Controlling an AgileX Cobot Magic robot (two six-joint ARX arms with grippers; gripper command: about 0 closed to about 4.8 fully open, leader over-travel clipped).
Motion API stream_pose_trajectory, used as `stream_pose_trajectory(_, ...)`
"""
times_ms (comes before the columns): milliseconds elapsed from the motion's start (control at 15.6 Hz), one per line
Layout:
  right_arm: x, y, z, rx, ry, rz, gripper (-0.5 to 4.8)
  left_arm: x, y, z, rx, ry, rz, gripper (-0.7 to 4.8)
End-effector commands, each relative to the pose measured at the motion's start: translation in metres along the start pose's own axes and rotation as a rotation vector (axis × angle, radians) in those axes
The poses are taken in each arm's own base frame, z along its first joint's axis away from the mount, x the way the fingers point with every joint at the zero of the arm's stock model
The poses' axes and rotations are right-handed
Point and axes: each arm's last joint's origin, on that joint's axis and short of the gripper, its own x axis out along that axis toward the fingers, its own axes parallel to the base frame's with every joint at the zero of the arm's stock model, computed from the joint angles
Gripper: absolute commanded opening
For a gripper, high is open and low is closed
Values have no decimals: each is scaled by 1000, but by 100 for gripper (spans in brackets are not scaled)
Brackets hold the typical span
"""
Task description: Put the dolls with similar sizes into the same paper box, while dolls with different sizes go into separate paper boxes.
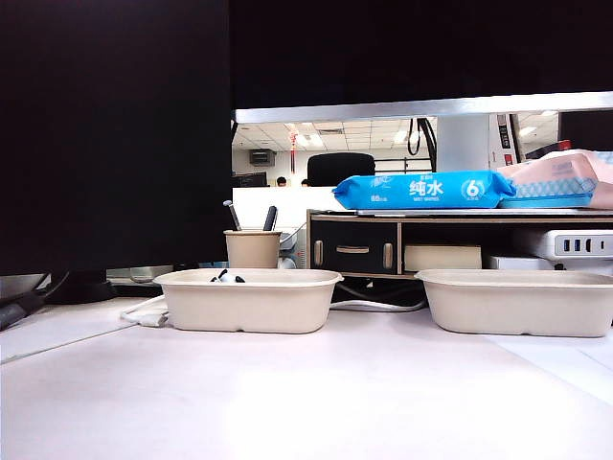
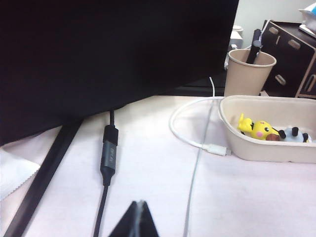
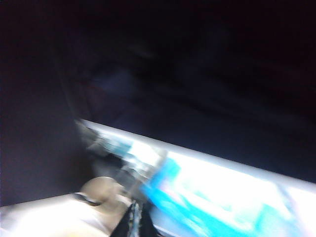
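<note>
Left gripper [image 2: 138, 222] closed, right gripper [image 3: 133, 222] closed, yellow doll [image 2: 256, 129] boxed

The right wrist view is heavily motion-blurred and mostly dark, the exterior view is sharp with bright office ceiling lights behind, and the left wrist view is evenly lit.

White tabletop, two trays and some desk clutter on it.
You've got a pale white table [image 1: 316, 402] carrying two shallow beige pulp paper boxes, one left [image 1: 247, 299] and one right [image 1: 517, 301], well apart. Behind the left one stands a beige round paper cup [image 1: 252, 248]; a dark wooden drawer organiser [image 1: 383, 242] sits further back. A white cable [image 2: 190, 138] loops beside the left box, near a black cable with its adapter plug [image 2: 109, 155].
</note>
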Motion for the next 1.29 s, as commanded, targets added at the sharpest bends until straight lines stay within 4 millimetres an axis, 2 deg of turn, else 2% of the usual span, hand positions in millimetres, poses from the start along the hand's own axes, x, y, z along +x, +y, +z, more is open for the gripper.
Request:
stream_pose_trajectory(64,-17,-8,-19,-16,41,-52,-5,0,0,1,-3,-7,-1,-5)
stream_pose_trajectory(193,-22,-10,-33,-52,171,-63,-5,0,0,1,-3,-7,-1,-5)
stream_pose_trajectory(321,-23,-11,-39,-68,230,-69,-5,0,0,1,-3,-7,-1,-5)
stream_pose_trajectory(514,-23,-11,-40,-88,248,-71,-5,0,0,1,-3,-7,-1,-5)
stream_pose_trajectory(643,-25,-16,-39,-165,238,-91,-5,0,0,1,-3,-7,-1,-5)
stream_pose_trajectory(772,-33,-39,-37,-170,200,-207,-5,0,0,1,-3,-6,-1,-5)
stream_pose_trajectory(900,-50,-68,-48,-37,28,-250,-5,0,0,1,-3,-7,-1,-5)
stream_pose_trajectory(964,-62,-84,-62,61,-85,-276,-5,0,0,1,-3,-7,-2,-5)
stream_pose_trajectory(1029,-76,-105,-95,173,-210,-423,-5,0,0,1,-3,-7,-1,-5)
stream_pose_trajectory(1093,-79,-115,-119,191,-229,-502,-5,0,0,1,-3,-7,-1,-5)
stream_pose_trajectory(1286,-81,-120,-189,188,-232,-582,-5,0,0,1,-3,-7,-2,-5)
